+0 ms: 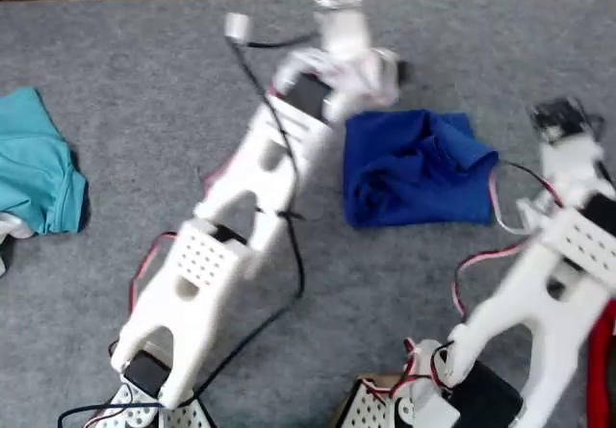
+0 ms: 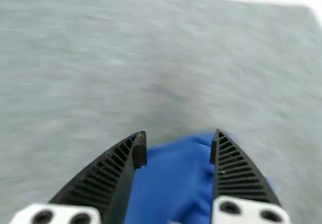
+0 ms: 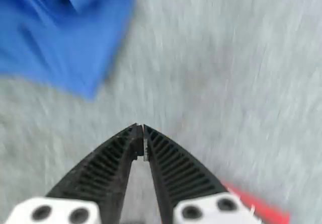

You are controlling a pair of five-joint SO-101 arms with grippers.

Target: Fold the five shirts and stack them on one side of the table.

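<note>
Shirts lie on the grey table (image 1: pixel 144 82), among them the blue shirt (image 1: pixel 414 168) bunched up mid-table and a teal shirt (image 1: pixel 34 173) out by the left edge. The right gripper (image 3: pixel 140 133), fingers pressed together and empty, sits just beside the blue one. Beyond, the left gripper (image 2: pixel 178 146) hangs partly open over its far edge.

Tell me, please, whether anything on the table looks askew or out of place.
The blue shirt lies rumpled mid-table, its top layer bunched and its edges uneven, not a neat fold. The teal shirt lies well apart from it, so they are not stacked.
</note>
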